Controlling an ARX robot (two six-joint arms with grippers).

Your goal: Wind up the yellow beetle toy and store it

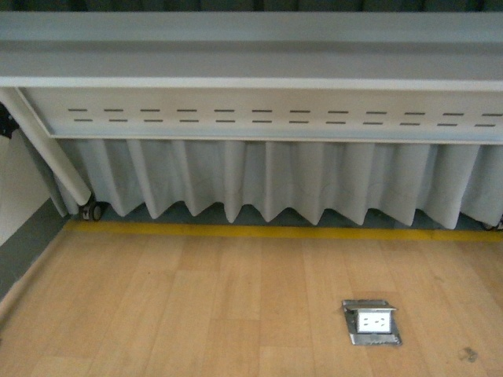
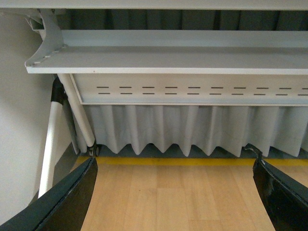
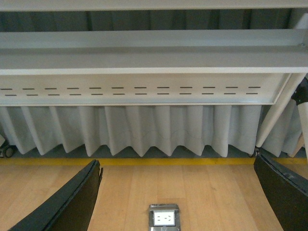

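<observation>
The yellow beetle toy is out of view in all three views. My left gripper (image 2: 175, 192) is open and empty, its two dark fingers (image 2: 67, 202) standing wide apart over bare wooden floor. My right gripper (image 3: 178, 192) is open and empty too, its dark fingers (image 3: 72, 204) wide apart above the floor. Neither arm shows in the front view.
A folded white table (image 1: 251, 86) with a pleated white skirt (image 1: 275, 181) stands across the back, on castors (image 1: 93, 210). A yellow floor line (image 1: 283, 232) runs along it. A metal floor socket box (image 1: 371, 322) sits in the wood floor; it also shows in the right wrist view (image 3: 164, 217). A wall (image 1: 20, 188) is at left.
</observation>
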